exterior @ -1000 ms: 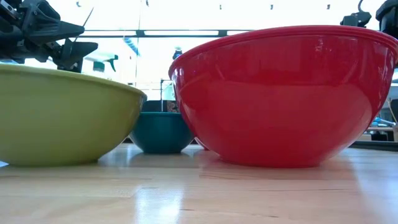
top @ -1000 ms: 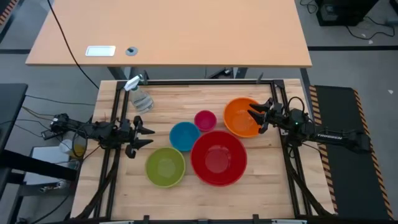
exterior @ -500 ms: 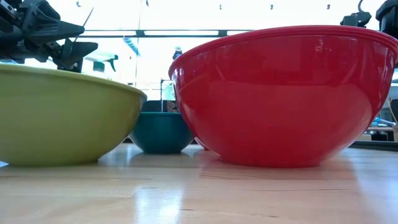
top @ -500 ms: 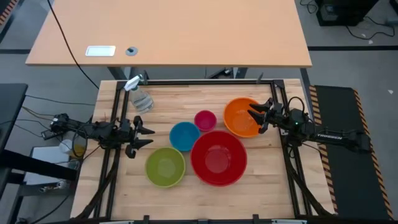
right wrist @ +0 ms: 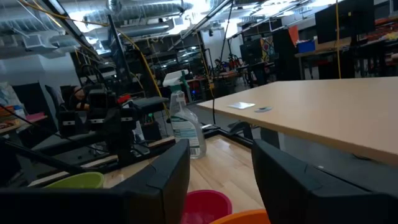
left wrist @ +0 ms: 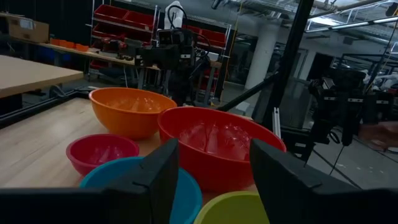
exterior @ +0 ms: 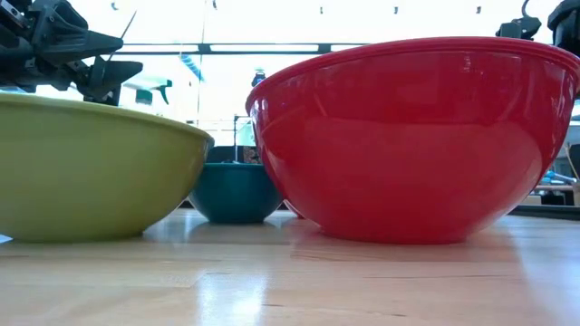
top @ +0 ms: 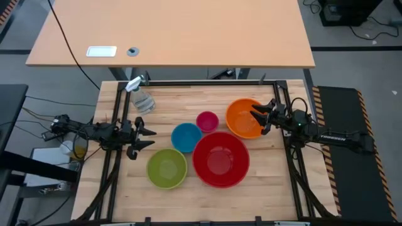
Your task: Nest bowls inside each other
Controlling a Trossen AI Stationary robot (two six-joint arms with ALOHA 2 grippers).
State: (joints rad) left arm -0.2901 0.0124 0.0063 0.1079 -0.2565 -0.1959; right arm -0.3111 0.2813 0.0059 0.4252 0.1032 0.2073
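Over orange bowl [top: 244, 118]: right gripper [top: 258, 118] agape | left gripper [top: 146, 137] agape, beside lime bowl [top: 167, 168]

Overhead looks down at a slant; low camera sits close behind the red bowl [exterior: 412, 136], which the left-wrist view shares.

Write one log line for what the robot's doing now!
bowls: five, none nested | left gripper: open, empty | right gripper: open over orange bowl

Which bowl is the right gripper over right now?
The orange bowl: the open right gripper hangs over its rim, away from the other four bowls.
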